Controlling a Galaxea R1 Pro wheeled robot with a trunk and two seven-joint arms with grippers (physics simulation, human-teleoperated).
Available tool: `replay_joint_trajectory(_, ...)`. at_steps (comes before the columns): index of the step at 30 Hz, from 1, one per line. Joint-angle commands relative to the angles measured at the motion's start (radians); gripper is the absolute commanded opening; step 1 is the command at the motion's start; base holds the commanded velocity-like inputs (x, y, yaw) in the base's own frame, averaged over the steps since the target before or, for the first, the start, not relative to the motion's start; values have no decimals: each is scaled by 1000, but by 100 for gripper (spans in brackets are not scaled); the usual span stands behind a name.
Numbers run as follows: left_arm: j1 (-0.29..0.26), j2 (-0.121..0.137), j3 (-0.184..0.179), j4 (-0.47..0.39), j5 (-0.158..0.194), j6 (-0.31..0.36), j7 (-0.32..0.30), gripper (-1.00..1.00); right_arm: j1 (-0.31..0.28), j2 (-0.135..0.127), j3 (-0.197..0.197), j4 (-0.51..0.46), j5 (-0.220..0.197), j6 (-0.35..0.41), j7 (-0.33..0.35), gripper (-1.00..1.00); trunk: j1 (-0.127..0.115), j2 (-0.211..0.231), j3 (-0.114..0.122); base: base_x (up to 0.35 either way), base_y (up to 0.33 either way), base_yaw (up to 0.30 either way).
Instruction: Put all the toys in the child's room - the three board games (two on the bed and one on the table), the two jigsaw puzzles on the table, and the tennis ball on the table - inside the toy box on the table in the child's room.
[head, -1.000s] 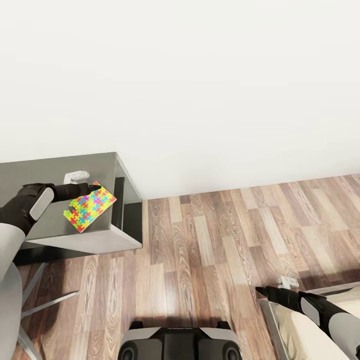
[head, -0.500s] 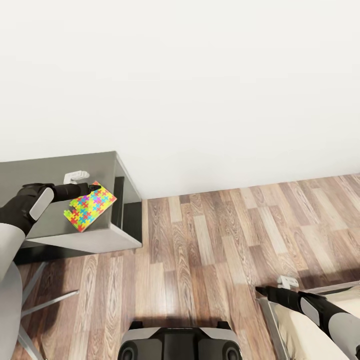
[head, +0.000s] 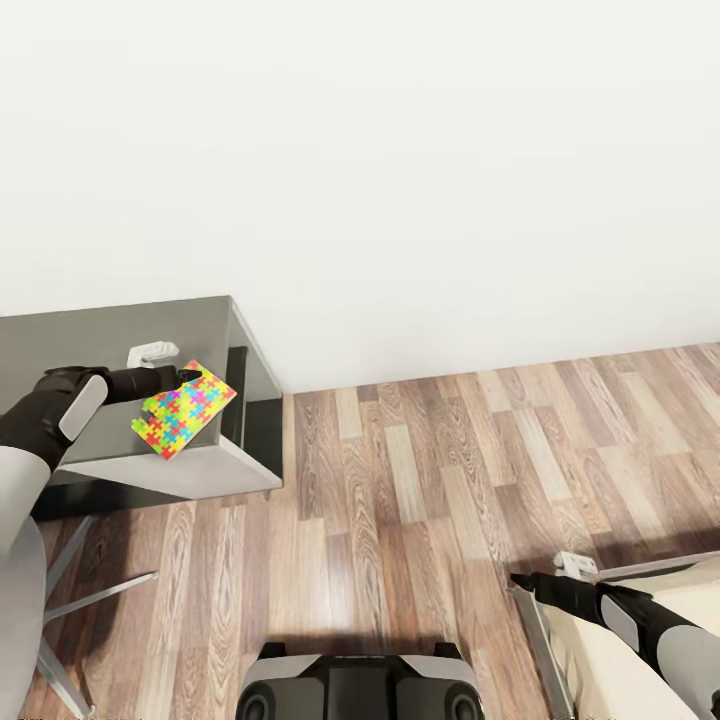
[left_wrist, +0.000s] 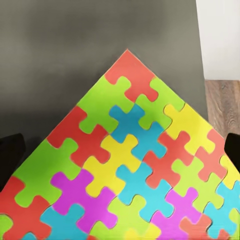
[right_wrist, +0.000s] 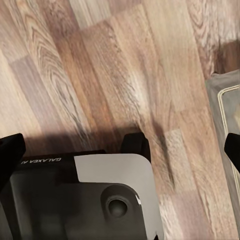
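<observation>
1. One jigsaw puzzle (head: 184, 410) sat pinched by its corner in the left gripper (head: 186, 377), whose fingers were wide apart with the board's corner part between them. The left wrist view showed the bright board (left_wrist: 125, 170) filling the space between the two dark fingertips, held in the air over a dark grey surface.

2. The puzzle hung tilted above the dark grey cabinet top (head: 110, 340) at the end of the table, near the cabinet's outer corner – lifted, not lying flat.

3. Compared with the pictures from a second earlier, the cabinet and the wood-plank floor (head: 420, 470) had slid a little up and away in the head view, while the arm and puzzle kept almost the same place in it. That pointed to the camera moving with the robot, not to the puzzle being moved by the arm.

4. The right gripper (head: 518, 580) hung low by the near corner of the bed (head: 620, 665). Its fingers looked set apart with nothing between them; the right wrist view showed floor and the robot's own base (right_wrist: 85, 195) in the gap.

5. My reading – the robot was carrying this puzzle off toward the toy box, so the placing step was not yet done.
</observation>
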Motion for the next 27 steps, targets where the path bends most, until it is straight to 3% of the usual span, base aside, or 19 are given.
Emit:
replay_joint_trajectory(1, -1, 1, -4, 0, 4, 3, 0, 100, 0, -1, 5, -1, -10, 7, 2, 100, 0, -2, -1, -57, 0, 0)
replay_joint_trajectory(8, -1, 1, -4, 0, 4, 3, 0, 100, 0, -2, 5, -1, -10, 7, 2, 100, 0, -2, -1, -142, 0, 0)
replay_joint_trajectory(27, -1, 1, -3, 0, 4, 3, 0, 100, 0, -2, 5, -1, -10, 8, 2, 100, 0, -2, -1, -25, -53, 0)
